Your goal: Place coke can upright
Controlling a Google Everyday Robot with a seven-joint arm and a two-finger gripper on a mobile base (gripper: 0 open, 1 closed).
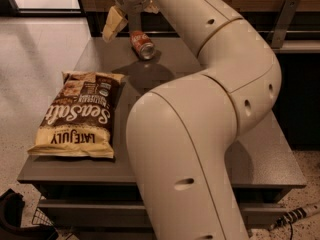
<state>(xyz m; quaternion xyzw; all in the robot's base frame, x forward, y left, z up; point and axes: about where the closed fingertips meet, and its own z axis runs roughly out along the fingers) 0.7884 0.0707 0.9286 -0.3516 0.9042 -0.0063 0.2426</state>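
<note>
The coke can point(142, 44) is red with a silver end and lies on its side at the far end of the grey table point(270, 159). My gripper point(131, 18) hangs just above and slightly behind the can, not touching it. One pale finger point(113, 23) reaches down to the left of the can, and the other shows only as a small tip to the right of my wrist. The jaws stand apart with nothing between them. My large white arm crosses the middle of the view.
A brown bag of Late July sea salt chips point(80, 115) lies flat on the left half of the table. The table's left edge drops to a speckled floor point(30, 59). A dark counter stands behind the table.
</note>
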